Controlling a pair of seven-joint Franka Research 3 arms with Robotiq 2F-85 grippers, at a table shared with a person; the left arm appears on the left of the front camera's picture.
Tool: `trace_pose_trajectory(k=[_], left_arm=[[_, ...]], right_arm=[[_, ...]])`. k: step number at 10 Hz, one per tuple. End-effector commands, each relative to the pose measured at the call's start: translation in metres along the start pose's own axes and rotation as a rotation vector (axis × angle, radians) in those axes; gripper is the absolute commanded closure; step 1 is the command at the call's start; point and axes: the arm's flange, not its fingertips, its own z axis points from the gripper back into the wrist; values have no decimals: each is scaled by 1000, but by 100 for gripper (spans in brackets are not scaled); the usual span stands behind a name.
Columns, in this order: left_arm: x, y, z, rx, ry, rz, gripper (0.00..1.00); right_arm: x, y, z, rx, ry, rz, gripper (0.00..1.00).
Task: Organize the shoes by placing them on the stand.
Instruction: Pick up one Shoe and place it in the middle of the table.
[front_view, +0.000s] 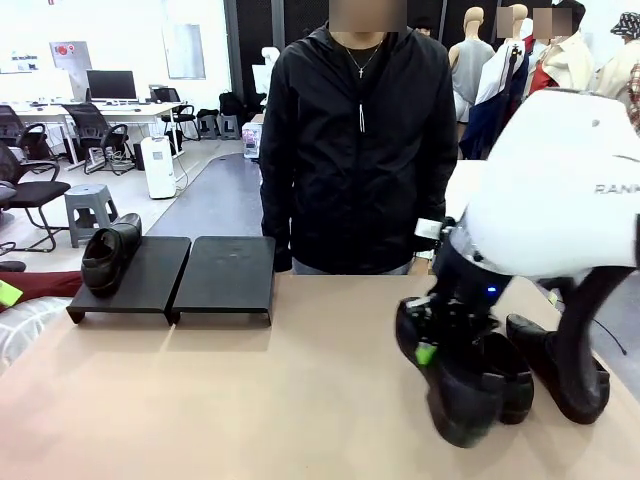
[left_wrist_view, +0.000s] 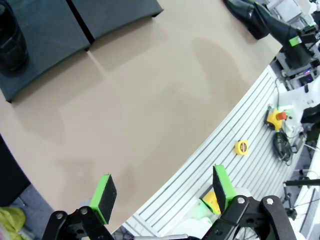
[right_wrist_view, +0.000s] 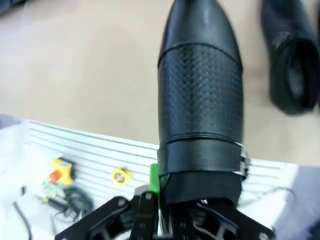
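One glossy black shoe (front_view: 110, 255) lies on the left platform of the black stand (front_view: 150, 285), at its far left; the second platform (front_view: 225, 275) is bare. My right gripper (front_view: 430, 350) is shut on another shoe (front_view: 462, 400) by the edge of its opening, toe pointing to the far side, over the table at the right. In the right wrist view that shoe (right_wrist_view: 200, 100) runs straight out from the gripper (right_wrist_view: 197, 182). Two more shoes (front_view: 515, 380) (front_view: 560, 365) lie just behind it. My left gripper (left_wrist_view: 162, 192) hangs open over the table's near edge, nothing between its pads.
A person in a black jacket (front_view: 355, 140) stands at the far side, behind the stand. Below the table's near edge is a white slotted rail with a yellow tape measure (left_wrist_view: 241, 147) and a yellow stop button (left_wrist_view: 276, 117). The tan tabletop (front_view: 250, 400) between stand and shoes is bare.
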Motion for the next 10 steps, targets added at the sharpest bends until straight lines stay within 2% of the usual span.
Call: trace_pose_trajectory(k=[1,3,5,6,7,10], left_arm=[[-3,2,2,-5,3,-22,0],[-3,2,2,-5,3,-22,0],[-3,2,2,-5,3,-22,0],[-3,2,2,-5,3,-22,0],[-3,2,2,-5,3,-22,0],[-3,2,2,-5,3,-22,0]], right_arm=[[34,53,-22,174,-50,113,100],[62,111,-44,248,-44,200,100],[89,168,-87,228,-2,170,100],[95,185,-110,189,6,130,100],[99,193,-130,159,22,91,100],[109,190,-169,80,19,-28,100]])
